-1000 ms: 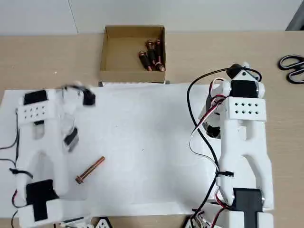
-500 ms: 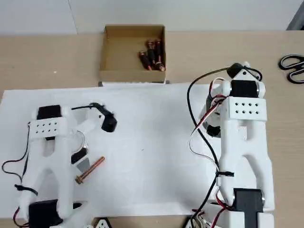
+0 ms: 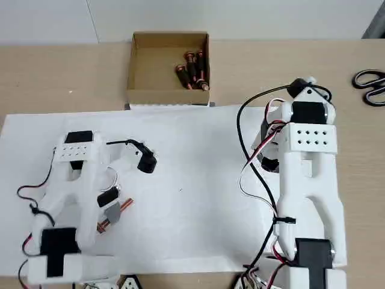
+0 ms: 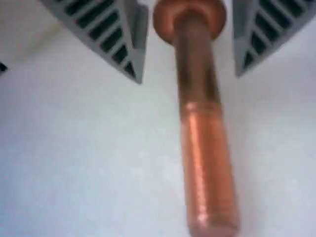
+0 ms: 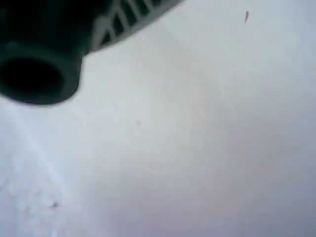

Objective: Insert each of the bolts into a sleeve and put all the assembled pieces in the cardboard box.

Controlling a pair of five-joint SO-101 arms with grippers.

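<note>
A copper bolt (image 3: 122, 208) lies on the white paper (image 3: 192, 180) at the front left. My left gripper (image 3: 112, 208) is down over it. In the left wrist view the bolt (image 4: 202, 148) runs between the two grey fingers (image 4: 111, 37), which stand open on either side of its head without touching it. My right gripper (image 3: 268, 164) rests at the right, under its arm, shut on a black sleeve (image 5: 37, 74) held just above the paper, its hole showing. The cardboard box (image 3: 144, 66) at the back holds several assembled pieces (image 3: 192, 69).
Scissors (image 3: 370, 84) lie on the wooden table at the far right. The left arm's black wrist camera (image 3: 146, 162) and cable stick out toward the paper's middle. Open paper lies between the two arms.
The left arm has swung right and toward the front, bringing its open gripper down around the bolt. The bolt and the right arm have stayed put.
</note>
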